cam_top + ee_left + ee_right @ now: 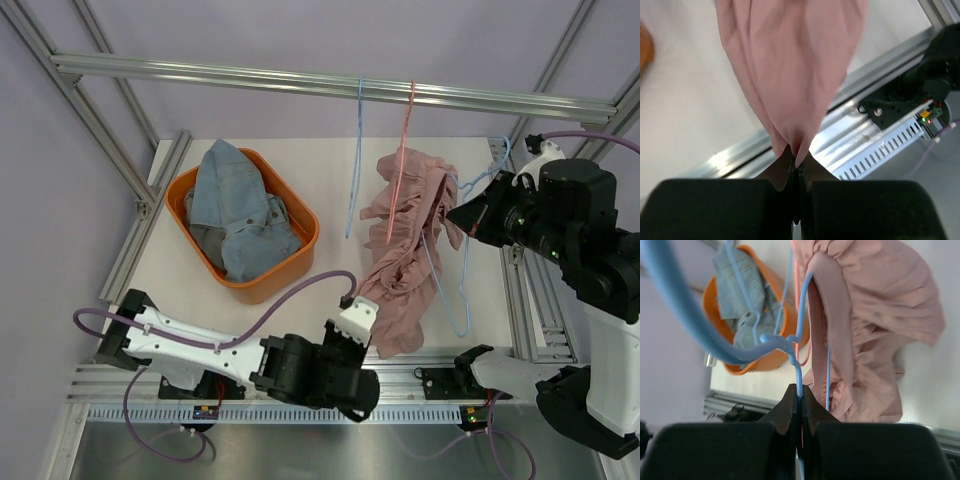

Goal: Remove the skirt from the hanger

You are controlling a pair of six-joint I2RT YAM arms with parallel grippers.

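Far left, toward the table's [330,165] left edge, the orange plastic basket [302,250] sits with blue denim [235,205] heaped inside; that's not my concern. Moving in: my left gripper [794,162] is clamped right down on the bottom fold of the pink skirt [405,240], near the table's near edge, with the cloth fanning up out of the pinch in soft pleats. The skirt runs from there up over the right half of the table, gathered and ruffled at the waist, threaded on the thin light-blue hanger [798,372]. It looks light and floppy, matte, nothing stiff in it, so I judge it'll slide rather than lift. It could also snag where the gathers bunch on the wire. The hem I've got seems a fair hold; the waistband is the part that has to clear. Over on the right, my right gripper [799,392] is shut tight on the hanger's slim wire, which looks springy and smooth
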